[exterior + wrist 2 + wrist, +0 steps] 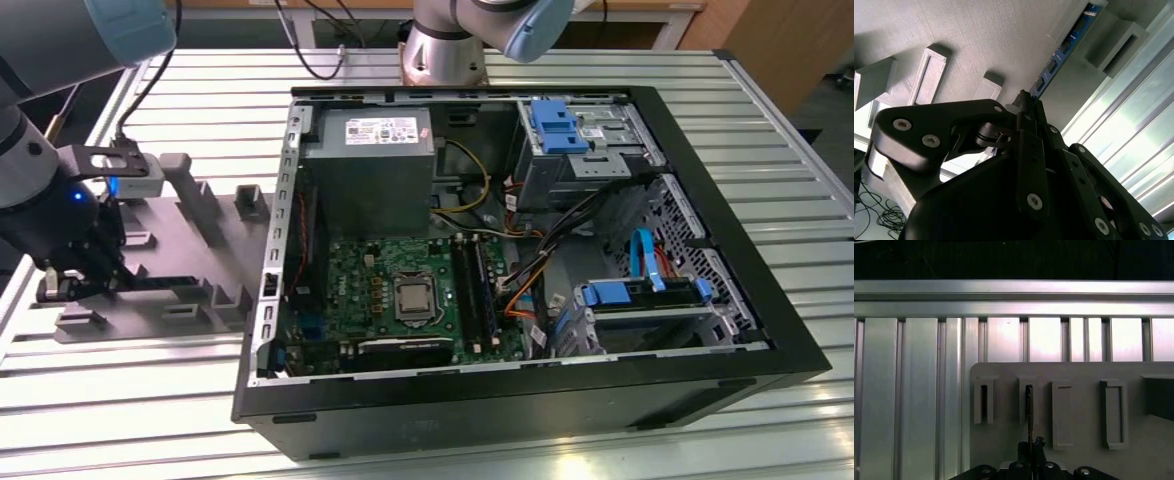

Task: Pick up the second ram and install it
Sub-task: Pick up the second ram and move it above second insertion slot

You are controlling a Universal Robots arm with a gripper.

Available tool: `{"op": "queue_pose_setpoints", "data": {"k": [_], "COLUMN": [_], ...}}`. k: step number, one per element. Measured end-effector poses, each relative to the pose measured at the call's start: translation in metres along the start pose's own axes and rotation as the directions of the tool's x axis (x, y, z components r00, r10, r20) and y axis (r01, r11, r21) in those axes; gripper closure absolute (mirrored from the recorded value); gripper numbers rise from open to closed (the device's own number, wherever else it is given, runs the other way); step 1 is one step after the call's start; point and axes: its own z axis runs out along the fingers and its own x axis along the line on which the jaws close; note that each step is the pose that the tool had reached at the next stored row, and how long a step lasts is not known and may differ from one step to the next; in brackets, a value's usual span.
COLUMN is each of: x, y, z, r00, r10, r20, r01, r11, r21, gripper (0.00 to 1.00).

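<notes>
The arm (30,150) comes down at the exterior view's left, wrist upright, with the gripper (78,284) pointing straight down and set low. In the second wrist view its black fingers (1031,120) are drawn together, pinching the second ram (1061,50) near its middle.

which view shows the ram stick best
Second wrist view: the second ram shows its blue face and black chips, with the gripper shut on it. The first wrist view gives it edge-on, a thin dark line. In the exterior view it is too small to tell, by the grey holder.
</notes>
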Motion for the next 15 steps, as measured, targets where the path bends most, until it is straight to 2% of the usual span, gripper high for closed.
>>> {"op": "queue_pose_setpoints", "data": {"k": [7, 15], "x": [0.0, -0.0003], "y": [0.0, 0.0002], "z": [-0.0014, -0.009], "r00": [1.0, 1.0], "r10": [0.0, 0.0], "r20": [0.0, 0.0], "r01": [0.0, 0.0], "r11": [1.0, 1.0], "r21": [0.0, 0.0], "gripper": [0.86, 0.86]}}
